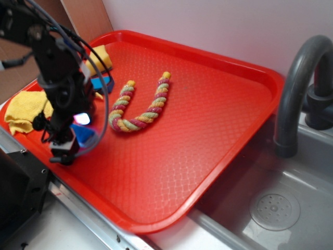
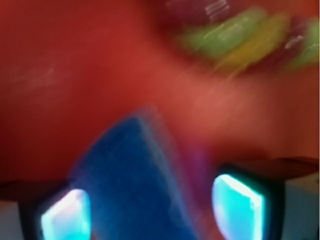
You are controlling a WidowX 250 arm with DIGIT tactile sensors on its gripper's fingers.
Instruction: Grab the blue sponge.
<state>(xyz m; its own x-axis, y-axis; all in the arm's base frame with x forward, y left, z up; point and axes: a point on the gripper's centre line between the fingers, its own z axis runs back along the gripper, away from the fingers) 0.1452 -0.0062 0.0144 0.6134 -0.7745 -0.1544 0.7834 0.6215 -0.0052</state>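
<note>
**Hand straddling sponge, grip not yet secured**

The black robot hand (image 1: 73, 139) hangs low over the near-left part of the red plastic tray (image 1: 208, 130). Its jaws stand apart. In the wrist view the two glowing pads (image 2: 239, 204) sit either side of the flat blue sponge with the rough top (image 2: 135, 185), which lies between them, nearer the left pad than the right. No squeeze is visible.

Risks, as judged from here:
- Off-centre closing. One pad would meet the sponge first and may push or twist it out.
- The sponge lies at an angle to the jaws; a corner pinch could slip.
- The wrist view is blurred, so exact height above the tray cannot be told. Closing too high may catch only the top edge.

The striped multicoloured rope (image 1: 139, 107) lies just beyond, apart from the hand. A yellow cloth (image 1: 23, 110) lies bunched at the tray's left edge.
</note>
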